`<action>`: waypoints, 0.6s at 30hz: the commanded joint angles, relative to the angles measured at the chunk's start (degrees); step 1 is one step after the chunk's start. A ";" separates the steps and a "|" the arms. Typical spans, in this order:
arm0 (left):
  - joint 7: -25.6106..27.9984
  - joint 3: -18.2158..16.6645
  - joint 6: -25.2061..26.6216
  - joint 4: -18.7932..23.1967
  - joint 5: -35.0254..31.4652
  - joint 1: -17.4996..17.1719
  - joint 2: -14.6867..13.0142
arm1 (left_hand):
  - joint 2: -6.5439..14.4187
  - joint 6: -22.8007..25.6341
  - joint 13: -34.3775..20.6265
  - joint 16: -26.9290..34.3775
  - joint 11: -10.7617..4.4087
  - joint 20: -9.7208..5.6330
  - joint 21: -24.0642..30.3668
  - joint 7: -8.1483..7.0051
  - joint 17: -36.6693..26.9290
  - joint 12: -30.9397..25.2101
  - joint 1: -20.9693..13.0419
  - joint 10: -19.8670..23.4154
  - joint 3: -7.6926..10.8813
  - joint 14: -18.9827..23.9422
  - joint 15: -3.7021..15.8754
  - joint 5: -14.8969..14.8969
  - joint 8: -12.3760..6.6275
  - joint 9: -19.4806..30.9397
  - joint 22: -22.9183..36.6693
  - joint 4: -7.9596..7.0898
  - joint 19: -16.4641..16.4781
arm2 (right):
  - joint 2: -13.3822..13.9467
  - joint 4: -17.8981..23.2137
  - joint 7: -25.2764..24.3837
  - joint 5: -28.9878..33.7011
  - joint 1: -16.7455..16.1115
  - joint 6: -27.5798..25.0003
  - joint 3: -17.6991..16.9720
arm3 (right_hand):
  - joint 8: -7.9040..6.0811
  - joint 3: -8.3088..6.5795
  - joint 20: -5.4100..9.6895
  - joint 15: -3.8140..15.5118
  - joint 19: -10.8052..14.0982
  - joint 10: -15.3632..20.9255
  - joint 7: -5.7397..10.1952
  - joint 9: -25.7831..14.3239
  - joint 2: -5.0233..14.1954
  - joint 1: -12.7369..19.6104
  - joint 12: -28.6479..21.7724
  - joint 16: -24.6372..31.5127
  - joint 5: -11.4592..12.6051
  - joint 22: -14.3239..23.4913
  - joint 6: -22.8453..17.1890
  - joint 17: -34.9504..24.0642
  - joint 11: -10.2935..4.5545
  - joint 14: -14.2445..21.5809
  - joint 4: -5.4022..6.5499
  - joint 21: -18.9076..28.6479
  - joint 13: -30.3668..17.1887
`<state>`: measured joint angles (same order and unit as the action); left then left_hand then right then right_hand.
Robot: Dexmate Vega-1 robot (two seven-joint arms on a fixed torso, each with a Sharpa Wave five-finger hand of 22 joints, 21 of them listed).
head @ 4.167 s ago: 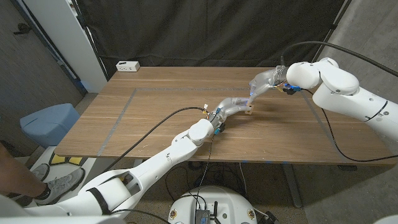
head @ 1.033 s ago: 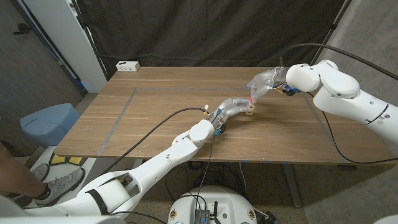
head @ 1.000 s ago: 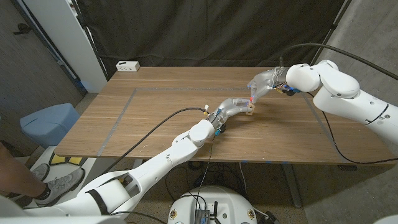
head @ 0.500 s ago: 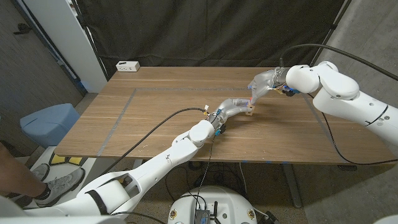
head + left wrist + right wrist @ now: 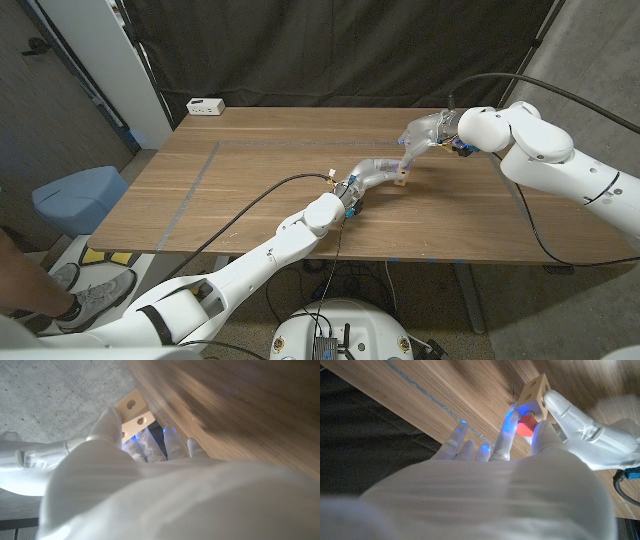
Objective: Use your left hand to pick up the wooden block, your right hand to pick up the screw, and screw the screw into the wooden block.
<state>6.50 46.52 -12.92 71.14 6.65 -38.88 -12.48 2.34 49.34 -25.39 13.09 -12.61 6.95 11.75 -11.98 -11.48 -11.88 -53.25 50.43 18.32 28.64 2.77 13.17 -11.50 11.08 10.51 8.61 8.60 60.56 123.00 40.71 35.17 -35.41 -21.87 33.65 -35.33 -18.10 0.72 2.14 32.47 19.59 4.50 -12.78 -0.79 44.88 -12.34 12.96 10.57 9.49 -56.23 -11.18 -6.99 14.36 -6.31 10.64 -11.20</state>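
A small pale wooden block (image 5: 400, 179) with round holes is held above the table right of centre, also seen as the block (image 5: 131, 413) and the block (image 5: 534, 393). My left hand (image 5: 376, 172) holds the block from its near side, a finger on its face. The screw, with a red head (image 5: 525, 426), sits at the block's upper face. My right hand (image 5: 417, 139) reaches down from the far right and pinches the red screw head (image 5: 404, 158) against the block.
The wooden table (image 5: 250, 190) carries a faint tape outline (image 5: 200, 170) on its left half. A white power strip (image 5: 205, 106) lies at the far left corner. A black cable (image 5: 260, 195) trails along my left arm. A blue bin (image 5: 75, 198) stands left of the table.
My right arm has drifted slightly left and its hand has turned a little at the screw. The left hand and block have stayed in place.
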 commanded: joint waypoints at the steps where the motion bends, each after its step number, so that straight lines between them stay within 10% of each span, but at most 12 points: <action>1: 0.06 -0.01 0.10 -0.23 0.07 0.19 0.09 | 2.31 1.93 -0.18 -0.24 0.19 0.02 0.50 1.56 -0.04 -0.29 2.13 0.60 0.65 0.46 3.84 0.29 -0.57 0.14 0.26 -0.13 0.36 | -0.79 -0.66 -0.60 0.68 0.16 0.12 0.60 | -0.67 0.49 0.15 3.09 0.79 0.96 -0.22 0.12 0.33 -1.48 -0.26 0.38 0.35 0.08 -1.76 -0.17 -0.44 0.91 0.44 0.46 -0.01; 18: -0.52 0.04 -0.03 -1.70 0.55 0.93 0.67 | 2.37 2.12 -0.17 -0.27 0.21 0.08 0.49 1.46 -0.04 -0.28 2.26 0.58 0.81 0.48 3.79 0.32 -0.65 0.15 0.26 -0.14 0.36 | -1.42 -1.72 -2.46 1.31 -0.32 -0.02 0.73 | -2.52 1.49 0.61 3.40 2.15 3.75 -0.80 1.26 1.51 -3.77 -0.22 0.54 0.55 0.11 -9.62 -0.02 -0.97 2.47 0.94 0.52 0.08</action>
<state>6.38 46.51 -12.89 70.34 6.84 -38.37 -12.16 2.34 49.15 -25.36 13.09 -12.45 6.95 11.75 -11.80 -11.48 -11.81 -53.25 50.58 18.38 28.64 2.76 12.99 -11.50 11.04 10.51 8.55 8.60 59.53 121.91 39.69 36.16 -35.25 -21.81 34.38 -37.32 -16.96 1.11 2.41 33.93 22.45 3.91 -11.71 0.69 41.70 -12.34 12.96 10.82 9.48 -64.29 -11.19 -7.99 16.03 -5.35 10.64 -11.21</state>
